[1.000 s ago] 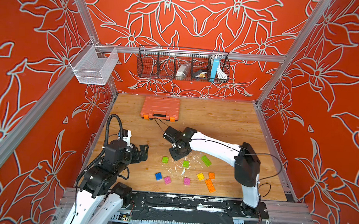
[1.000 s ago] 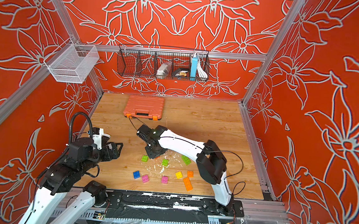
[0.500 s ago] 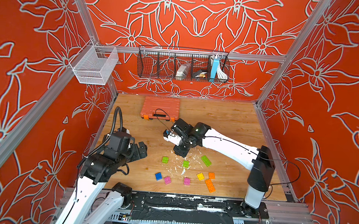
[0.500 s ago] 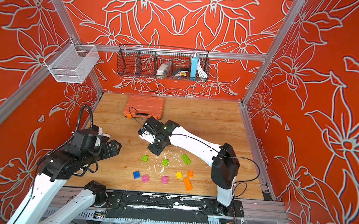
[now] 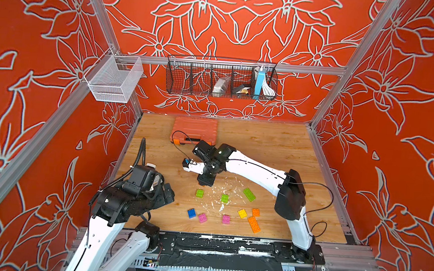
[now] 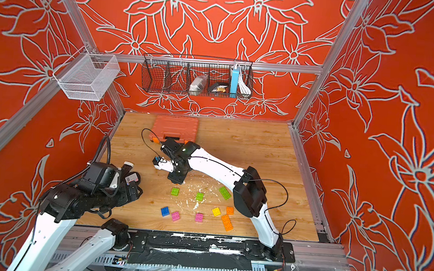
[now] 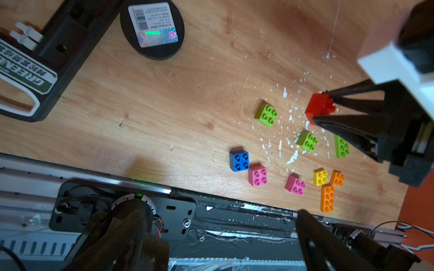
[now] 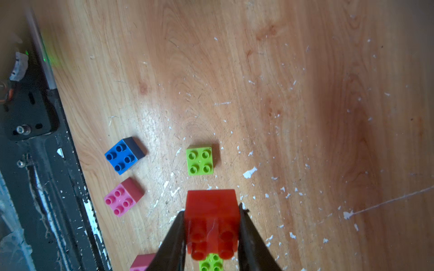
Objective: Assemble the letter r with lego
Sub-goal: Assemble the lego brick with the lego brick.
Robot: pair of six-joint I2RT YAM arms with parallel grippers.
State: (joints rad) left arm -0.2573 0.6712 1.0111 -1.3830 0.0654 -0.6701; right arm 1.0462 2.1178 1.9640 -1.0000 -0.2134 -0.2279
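Right wrist: right gripper [image 8: 211, 212] clamped on red brick [image 8: 210, 201], arm [image 5: 255, 170] outstretched; in a top view, left gripper [image 5: 167, 194] apart.

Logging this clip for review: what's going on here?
The right hand grips a red brick over the wooden table. The left hand hangs open and empty off to the side. Nine other bricks lie loose nearby, none stacked; nothing of the letter is joined yet.
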